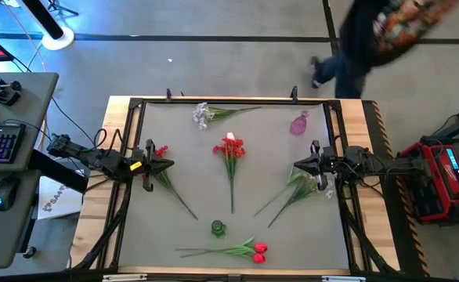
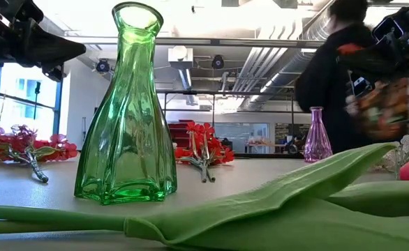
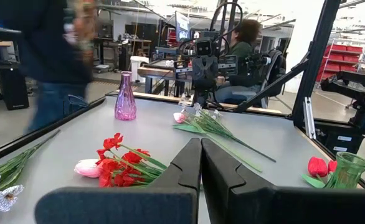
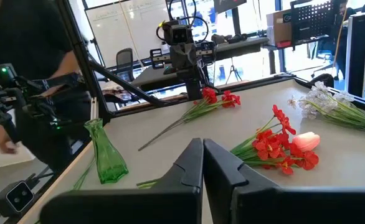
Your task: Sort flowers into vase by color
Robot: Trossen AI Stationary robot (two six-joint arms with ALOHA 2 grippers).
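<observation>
Grey matting covers the surface (image 1: 182,157), which is framed by a black rail and pale wood borders. A green vase (image 1: 218,228) stands upright near the middle of the near edge, and a pink vase (image 1: 299,124) stands upright toward the far right corner.

Flowers lie flat in separate bunches. A white spray (image 1: 203,115) rests along the far edge, left of the middle. A red blossom cluster (image 1: 229,149) with a pink tulip (image 1: 230,138) at its head lies at the centre, stems pointing to the near edge. Red tulips (image 1: 258,251) lie along the near edge, just beside the green vase. Another red cluster (image 1: 160,150) lies by the left edge, its stem running diagonally inward. A leafy bunch (image 1: 296,188) with pale blossoms lies by the right edge.

The left claw (image 1: 167,164) hangs over the left edge beside that red cluster, fingers pressed together and holding nothing. The right claw (image 1: 298,166) hangs over the right edge above the leafy bunch, likewise closed and empty.

A person (image 1: 378,39) in dark clothing is beyond the far right corner.
</observation>
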